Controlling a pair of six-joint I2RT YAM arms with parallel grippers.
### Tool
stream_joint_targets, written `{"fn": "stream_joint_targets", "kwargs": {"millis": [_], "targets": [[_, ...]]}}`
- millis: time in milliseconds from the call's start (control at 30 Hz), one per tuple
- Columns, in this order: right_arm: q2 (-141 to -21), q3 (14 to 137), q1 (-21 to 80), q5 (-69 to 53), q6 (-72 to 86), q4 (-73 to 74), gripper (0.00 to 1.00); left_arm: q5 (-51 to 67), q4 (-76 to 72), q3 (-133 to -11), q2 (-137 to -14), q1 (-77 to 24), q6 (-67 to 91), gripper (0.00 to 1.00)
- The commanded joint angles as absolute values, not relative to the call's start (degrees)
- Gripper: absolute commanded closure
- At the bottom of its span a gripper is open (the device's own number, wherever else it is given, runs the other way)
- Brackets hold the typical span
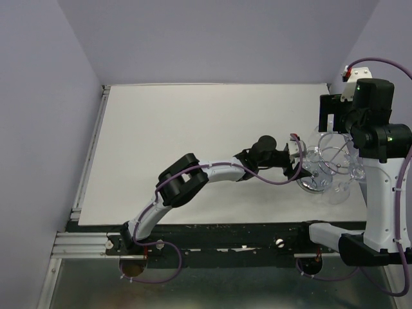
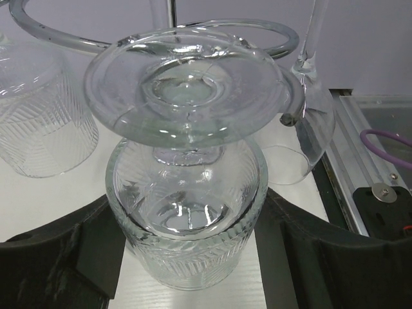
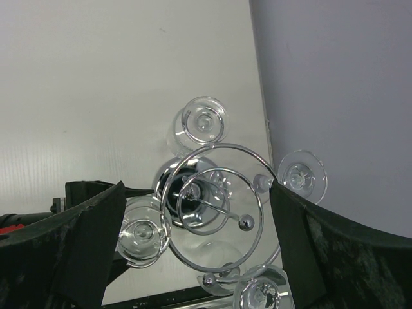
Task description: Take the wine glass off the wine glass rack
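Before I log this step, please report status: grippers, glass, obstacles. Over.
Left gripper around wine glass bowl, grip uncertain. Right gripper open above rack. Glass hangs on rack. Other glasses close on both sides.

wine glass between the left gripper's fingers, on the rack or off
On the rack: the wine glass hangs upside down, its foot resting over a chrome loop, bowl below, inside the left gripper.

Pretty bare setup tbh
White table (image 1: 193, 148), lilac walls (image 1: 212, 38) around it, metal rail (image 1: 84, 241) along the near edge.
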State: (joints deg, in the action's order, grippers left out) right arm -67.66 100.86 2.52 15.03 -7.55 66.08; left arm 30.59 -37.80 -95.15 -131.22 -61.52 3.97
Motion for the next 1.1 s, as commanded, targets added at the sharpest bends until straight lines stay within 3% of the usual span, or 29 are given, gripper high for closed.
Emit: {"fn": "stream_joint_targets", "kwargs": {"millis": [0,1067], "targets": [[-67.3,101.3,2.3,15.2,-7.6,64.7,0.0,30.8,-38.6,-94.7,-127.4,-61.3,5.5,1.0],[-70.9,106.9,2.3,16.5,-10.5,65.0,0.0,31.8,-45.5,-87.3,-119.9,-58.7,9.8,1.0]]}}
